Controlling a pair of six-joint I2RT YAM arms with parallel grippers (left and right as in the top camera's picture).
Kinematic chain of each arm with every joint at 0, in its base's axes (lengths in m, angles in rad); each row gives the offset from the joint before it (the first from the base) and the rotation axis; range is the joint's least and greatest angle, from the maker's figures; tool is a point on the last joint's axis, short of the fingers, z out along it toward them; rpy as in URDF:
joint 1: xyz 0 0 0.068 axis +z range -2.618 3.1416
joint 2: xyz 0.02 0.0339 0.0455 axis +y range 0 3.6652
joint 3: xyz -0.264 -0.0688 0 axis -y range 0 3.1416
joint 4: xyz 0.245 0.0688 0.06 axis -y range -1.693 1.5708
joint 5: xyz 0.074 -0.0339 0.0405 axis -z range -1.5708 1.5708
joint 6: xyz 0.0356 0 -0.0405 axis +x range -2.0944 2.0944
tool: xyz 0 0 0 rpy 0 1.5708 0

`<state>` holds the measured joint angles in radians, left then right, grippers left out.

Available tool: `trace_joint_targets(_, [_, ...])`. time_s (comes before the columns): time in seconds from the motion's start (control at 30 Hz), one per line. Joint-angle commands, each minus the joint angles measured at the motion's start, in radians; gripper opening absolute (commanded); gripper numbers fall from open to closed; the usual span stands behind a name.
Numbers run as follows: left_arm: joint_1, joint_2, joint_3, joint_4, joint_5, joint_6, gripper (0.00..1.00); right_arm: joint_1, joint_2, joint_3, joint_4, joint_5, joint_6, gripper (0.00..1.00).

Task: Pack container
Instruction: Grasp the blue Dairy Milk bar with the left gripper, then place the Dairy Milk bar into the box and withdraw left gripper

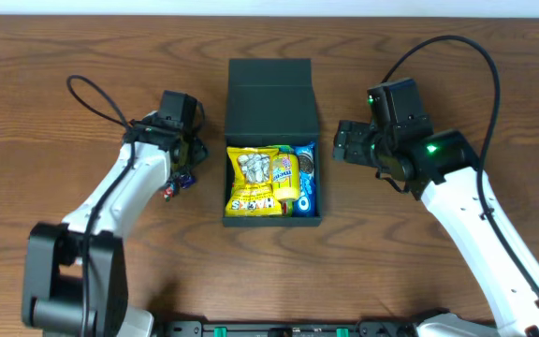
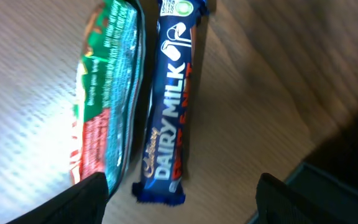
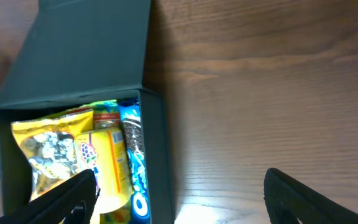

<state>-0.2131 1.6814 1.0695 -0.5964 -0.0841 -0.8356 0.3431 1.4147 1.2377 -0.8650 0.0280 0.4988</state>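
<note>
The dark container (image 1: 271, 98) stands open in the middle of the table, its lid flap folded back. Inside lie a yellow snack bag (image 1: 254, 180), a yellow packet (image 1: 285, 178) and a blue Oreo pack (image 1: 306, 180); they also show in the right wrist view (image 3: 48, 152). My left gripper (image 2: 182, 202) is open, low over a blue Dairy Milk bar (image 2: 168, 112) and a green-and-red packet (image 2: 104, 99) lying side by side on the table left of the box. My right gripper (image 3: 179, 202) is open and empty, hovering over the bare table just right of the box.
The wooden table (image 1: 438, 65) runs on all sides. Black cables loop from both arms at the back. The corner of the box (image 2: 334, 186) shows at the lower right of the left wrist view.
</note>
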Motion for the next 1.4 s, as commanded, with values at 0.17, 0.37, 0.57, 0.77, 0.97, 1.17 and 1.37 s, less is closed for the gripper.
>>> trace_joint_targets(0.17, [0.004, 0.1, -0.001, 0.042, 0.011, -0.056, 0.73, -0.009, -0.001, 0.011, -0.003, 0.029, -0.037, 0.85])
trace_joint_targets(0.37, [0.01, 0.162, -0.001, 0.091, 0.016, -0.056, 0.67, -0.009, -0.001, 0.011, -0.014, 0.029, -0.045, 0.85])
trace_joint_targets(0.57, [0.039, 0.204, -0.001, 0.103, 0.043, -0.055, 0.57, -0.009, -0.001, 0.011, -0.021, 0.029, -0.06, 0.86])
trace_joint_targets(0.77, [0.051, 0.211, -0.001, 0.108, 0.086, -0.035, 0.31, -0.009, -0.001, 0.01, -0.021, 0.041, -0.06, 0.86])
trace_joint_targets(0.97, [0.048, 0.202, 0.003, 0.098, 0.137, -0.024, 0.09, -0.013, -0.001, 0.011, -0.021, 0.09, -0.06, 0.87])
trace_joint_targets(1.17, [0.023, 0.103, 0.026, 0.07, 0.153, 0.022, 0.06, -0.078, -0.001, 0.011, -0.03, 0.106, -0.06, 0.88])
trace_joint_targets(1.37, [-0.097, -0.115, 0.044, 0.071, 0.036, 0.085, 0.06, -0.154, -0.001, 0.011, -0.056, 0.102, -0.059, 0.88])
